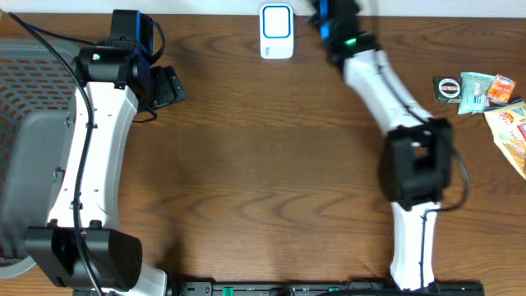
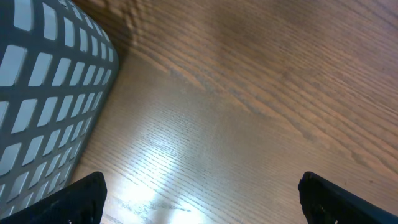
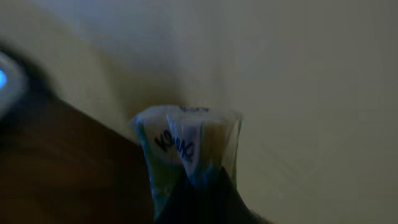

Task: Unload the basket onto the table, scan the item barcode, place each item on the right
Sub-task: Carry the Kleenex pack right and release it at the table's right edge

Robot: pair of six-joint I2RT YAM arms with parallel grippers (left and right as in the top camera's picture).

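Arms: left arm stretched along the surface [image 1: 271,173] by the grey basket [image 1: 25,82]; right arm bent, reaching to the far edge.
Left claw [image 1: 170,85]: spread wide, nothing in it, over bare wood.
Right claw [image 3: 198,198]: pinched tight on Kleenex tissue packet [image 3: 186,140].
Packet position: near white scanner [image 1: 277,31].
Spare packets [image 1: 485,90]: right edge.

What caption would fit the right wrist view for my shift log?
Right arm's jaws shut on a small printed packet, scanner just visible at the left edge; picture dim and blurred.
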